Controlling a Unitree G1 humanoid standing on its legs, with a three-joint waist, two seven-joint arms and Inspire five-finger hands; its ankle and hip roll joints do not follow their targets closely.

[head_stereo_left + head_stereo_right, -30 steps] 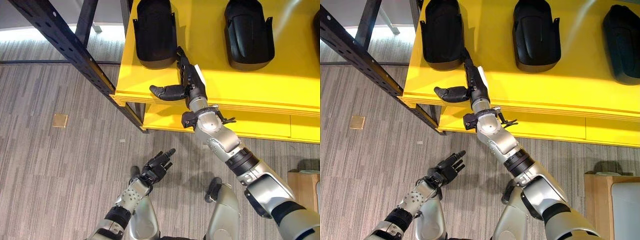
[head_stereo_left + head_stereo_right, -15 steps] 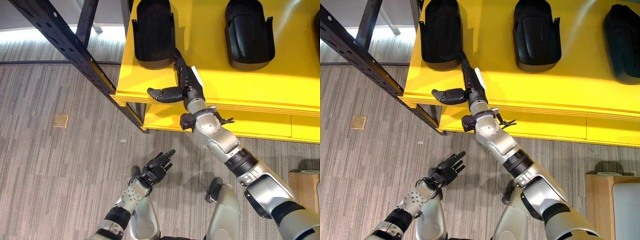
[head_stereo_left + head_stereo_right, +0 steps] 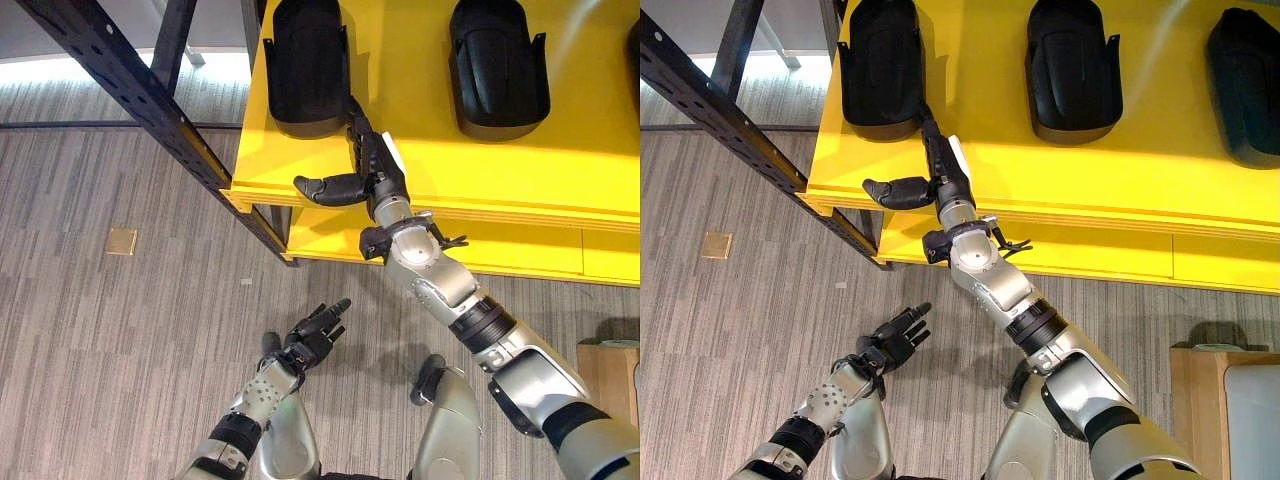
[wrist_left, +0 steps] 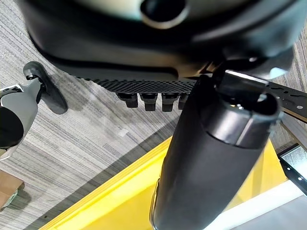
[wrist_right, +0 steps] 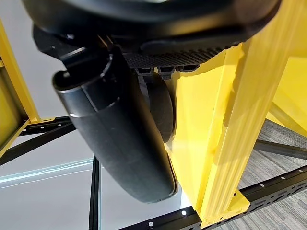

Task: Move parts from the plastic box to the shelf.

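Black moulded parts lie in a row on the yellow shelf [image 3: 450,165]: the leftmost part [image 3: 308,65], a second part [image 3: 498,65] and a third part [image 3: 1245,80]. My right hand [image 3: 375,170] reaches over the shelf's front edge, open. Its straight fingers point at the near end of the leftmost part and touch it or nearly do, with the thumb spread out to the left. In the right wrist view that part [image 5: 162,109] shows just past the fingertips. My left hand [image 3: 315,335] hangs low over the floor, open and holding nothing.
A black perforated rack beam [image 3: 130,85] runs diagonally to the left of the shelf. A lower yellow shelf level [image 3: 520,250] lies under the front edge. A wooden box corner [image 3: 605,370] sits at the lower right. A small tan tile [image 3: 121,241] marks the grey floor.
My right hand has shifted slightly left along the shelf edge, closer to the leftmost part. The left hand has not moved.
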